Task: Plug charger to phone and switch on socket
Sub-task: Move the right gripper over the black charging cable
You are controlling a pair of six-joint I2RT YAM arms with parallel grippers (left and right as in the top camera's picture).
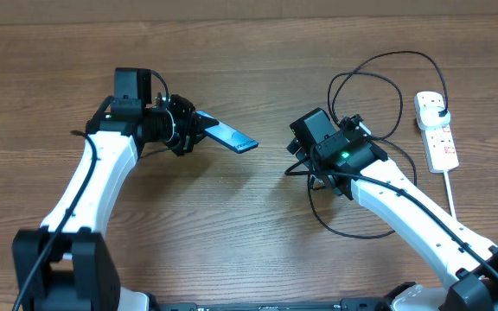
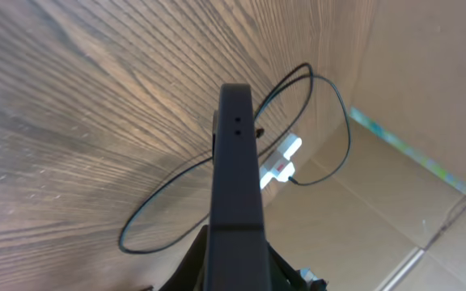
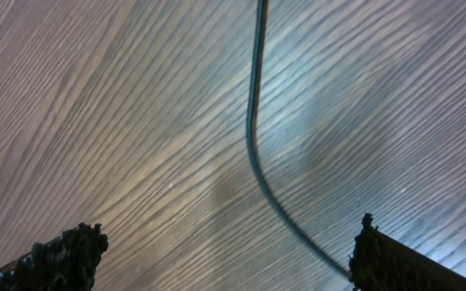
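holding: left gripper (image 1: 202, 130) is clamped on one short end of the phone (image 1: 234, 138), lifted off the table (image 1: 232, 225), left of centre and nearer the far edge; the free end points toward centre, tilted down.
phone edge: left wrist view shows it edge-on, with two small holes on the free end; can't resolve the port itself.
right gripper (image 3: 229, 255): spread wide, low over the wood, nothing gripped; charger cable (image 3: 253, 145) runs on the table between its fingers (image 3: 63, 255).
cable run: loops from mid-table out toward the right edge; can't pick out the connector tip.
socket (image 1: 437, 131): flat near the right edge, toward the far right corner; black plug (image 1: 437, 107) at its far end looks seated.
handling, cable: light, thin and limp, springy in the loops; likely to slide and twist in the pads. grab just behind the tip on the stiff moulding, not mid-run.
handling, phone: light, rigid, slick glass; an end grip gives the insertion push leverage, so it needs a firm clamp.
power-on: strip looks light and may skid under a push; press straight down.
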